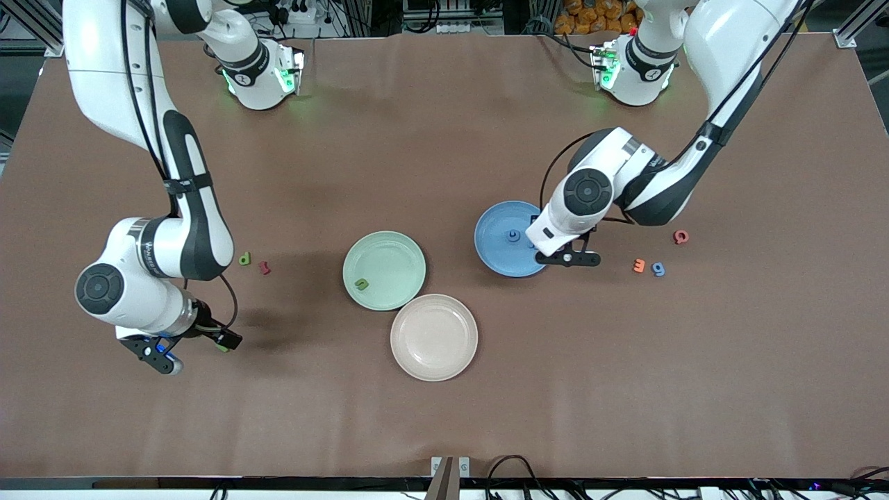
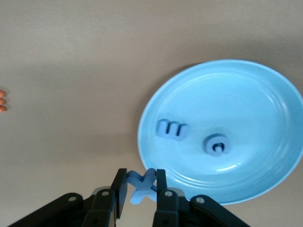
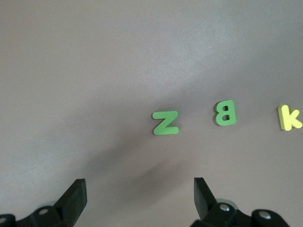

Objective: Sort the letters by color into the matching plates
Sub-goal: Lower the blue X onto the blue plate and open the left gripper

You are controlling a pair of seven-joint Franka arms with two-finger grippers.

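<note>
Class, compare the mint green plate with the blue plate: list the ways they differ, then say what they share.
The mint green plate is pale green; the blue plate is medium blue. The mint green plate holds one green letter; the blue plate holds two blue letters. The left gripper, shut on a blue letter X, is over the blue plate's rim; nothing is over the mint green plate. Both are round, shallow and similar in size.

Robotics lab, two white arms bolted to a brown-covered table, aluminium framing, cables along the edges
</note>
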